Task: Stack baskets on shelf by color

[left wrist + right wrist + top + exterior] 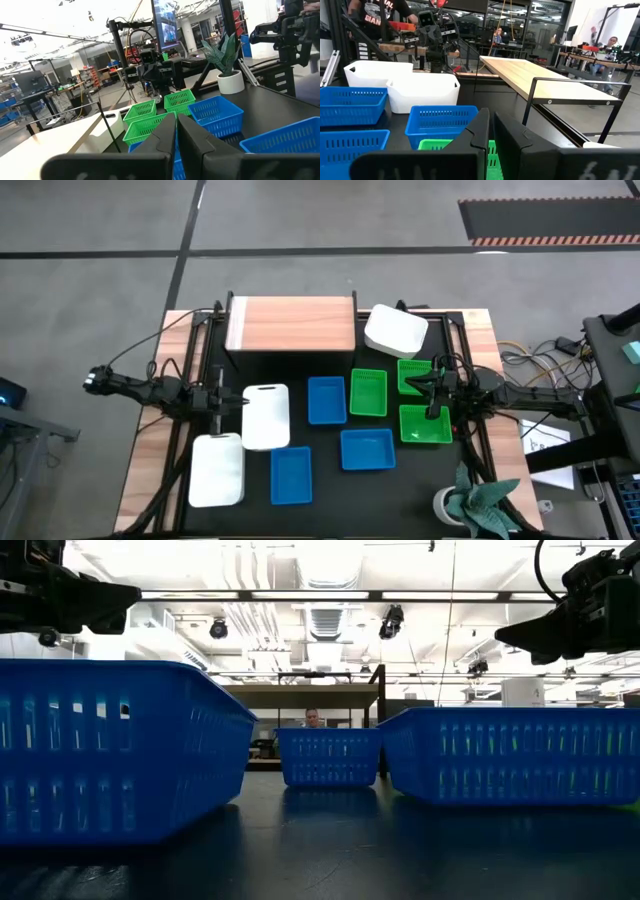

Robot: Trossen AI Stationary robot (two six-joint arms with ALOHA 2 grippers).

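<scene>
Baskets everywhere on the black table (330, 490), and not one on the shelf (291, 324) yet! Its wood-grain top sits bare at the far edge, ahead of both arms.

Start with the right gripper (434, 386): jaws pressed together, holding nothing, hovering right over the green group. One green basket (425, 425) lies just below and behind those fingertips, a second green basket (417, 373) just beyond them, a third green basket (368, 393) off to their inner side. A white basket (396, 331) rests tilted at the shelf's corner, farther ahead.

Across the table, the left gripper (217, 399) is likewise shut and empty, its tips pointing inward at a white basket (266, 416) just in front of them. Another white basket (217, 470) lies nearer the table's front edge. The blues fill the middle, between the two sets of jaws: one blue basket (326, 400) towards the shelf, one blue basket (367, 449) and one blue basket (291, 476) nearer the front.

How will they handle? I'd judge them light, thin plastic, stiff enough to lift but likely to flex and slide. The best bite looks like a side wall at the rim, one finger inside, one outside. The jaws must part first.
</scene>
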